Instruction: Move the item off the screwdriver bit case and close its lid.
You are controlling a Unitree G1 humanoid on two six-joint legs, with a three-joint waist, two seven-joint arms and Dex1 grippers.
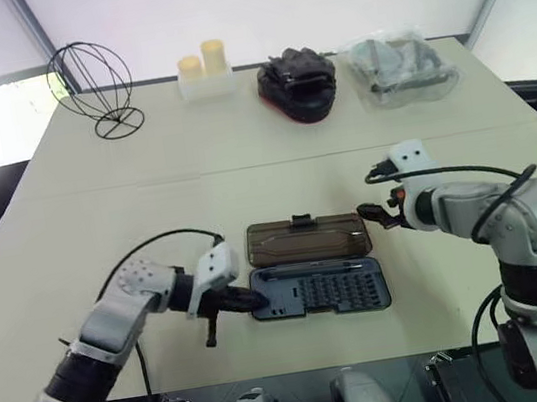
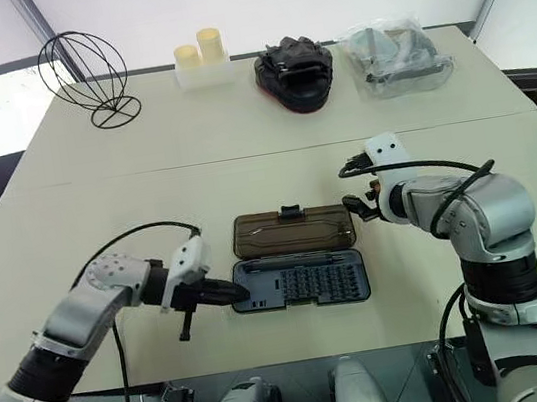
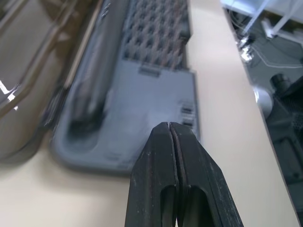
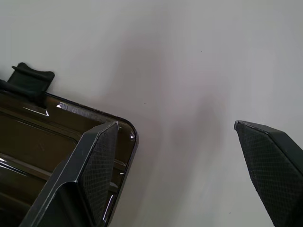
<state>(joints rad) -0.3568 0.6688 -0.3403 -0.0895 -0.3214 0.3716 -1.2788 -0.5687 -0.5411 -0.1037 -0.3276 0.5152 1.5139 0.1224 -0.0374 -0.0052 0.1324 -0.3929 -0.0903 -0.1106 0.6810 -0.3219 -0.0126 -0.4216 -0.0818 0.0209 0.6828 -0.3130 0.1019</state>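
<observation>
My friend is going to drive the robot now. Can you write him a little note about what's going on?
Left gripper: shut, empty, at the left end of the screwdriver bit case.
Right gripper: open, empty, over the right corner of the lid.
Case sits near the table's front edge, lid laid flat open behind it.
Done: nothing rests on the case.
Left: swing the lid shut.

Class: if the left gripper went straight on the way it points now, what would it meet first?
Probably the case: the shut left gripper points at its near end, though the gap between them is hard to judge.
</observation>
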